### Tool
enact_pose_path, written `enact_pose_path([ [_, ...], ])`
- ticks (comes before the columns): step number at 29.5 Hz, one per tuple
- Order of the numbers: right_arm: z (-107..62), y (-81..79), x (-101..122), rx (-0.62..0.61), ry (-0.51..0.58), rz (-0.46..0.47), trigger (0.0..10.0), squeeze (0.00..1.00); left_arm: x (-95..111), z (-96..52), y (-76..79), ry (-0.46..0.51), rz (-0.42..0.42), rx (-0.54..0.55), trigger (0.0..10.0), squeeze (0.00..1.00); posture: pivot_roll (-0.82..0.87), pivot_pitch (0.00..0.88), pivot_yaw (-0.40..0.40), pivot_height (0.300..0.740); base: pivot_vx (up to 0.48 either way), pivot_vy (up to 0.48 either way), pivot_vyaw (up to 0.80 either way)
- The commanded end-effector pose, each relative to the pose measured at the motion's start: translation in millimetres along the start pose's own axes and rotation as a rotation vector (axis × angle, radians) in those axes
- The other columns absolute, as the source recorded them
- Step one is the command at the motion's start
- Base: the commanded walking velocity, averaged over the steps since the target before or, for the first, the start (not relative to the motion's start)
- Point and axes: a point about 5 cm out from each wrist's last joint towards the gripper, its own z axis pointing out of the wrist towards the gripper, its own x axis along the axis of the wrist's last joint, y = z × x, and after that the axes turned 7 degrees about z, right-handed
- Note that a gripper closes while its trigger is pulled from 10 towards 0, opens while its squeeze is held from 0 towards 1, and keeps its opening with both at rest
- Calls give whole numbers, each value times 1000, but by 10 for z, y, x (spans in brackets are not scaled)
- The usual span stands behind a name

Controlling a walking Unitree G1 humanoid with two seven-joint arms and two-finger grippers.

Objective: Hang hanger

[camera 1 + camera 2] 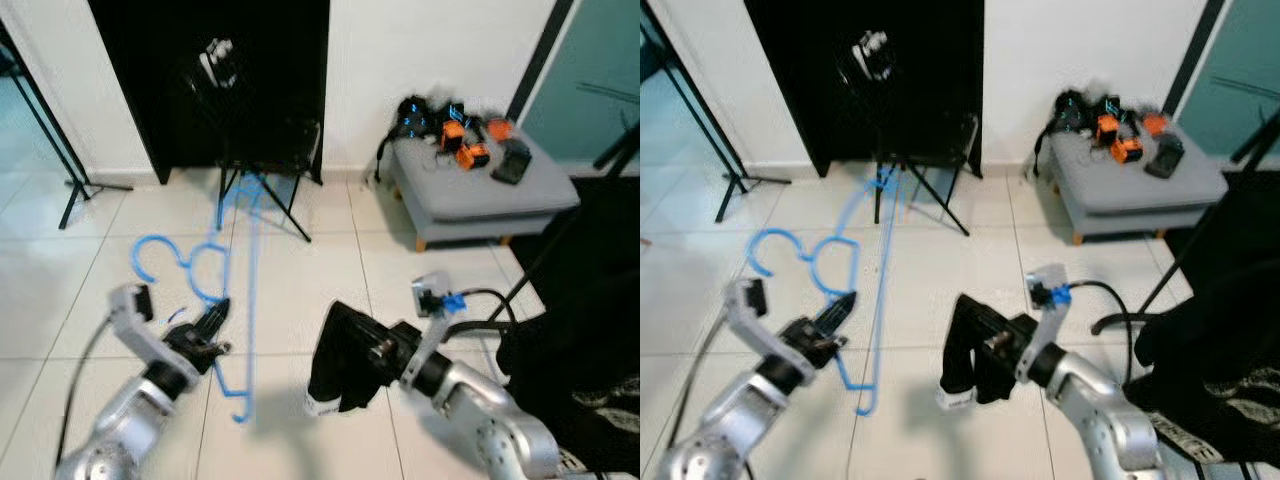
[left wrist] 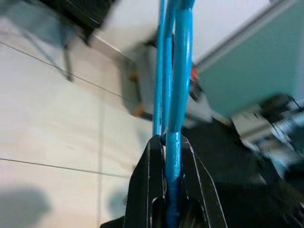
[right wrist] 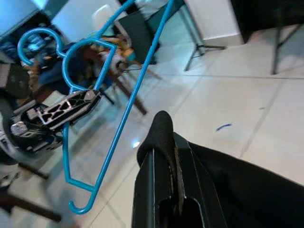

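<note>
One blue wire hanger is held above the tiled floor, hook pointing to the upper left. My left gripper [image 1: 210, 325] is shut on it just below the hook; in the left wrist view the blue bars [image 2: 175, 71] run out from between the closed fingers [image 2: 152, 161]. A black garment [image 1: 340, 360] hangs over my right gripper [image 3: 161, 128], which is shut on it at centre. In the right wrist view the hanger [image 3: 120, 128] and the left gripper [image 3: 61, 111] lie a short way beyond the right gripper's tips.
A black folding chair [image 1: 262, 185] stands ahead before a dark panel. A grey bench [image 1: 480, 195] with orange and black gear is at the back right. A dark stand [image 1: 520, 285] and dark clothing [image 1: 585, 350] crowd the right side. Another stand leg [image 1: 62, 180] is far left.
</note>
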Motion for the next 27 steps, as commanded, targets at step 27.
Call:
enact_pose_path([
  [27,-39,64,27,-35,49,18,10000,0,-256,-323,375,-93,286,101,10000,0,-20,122,24,740,113,0,532],
])
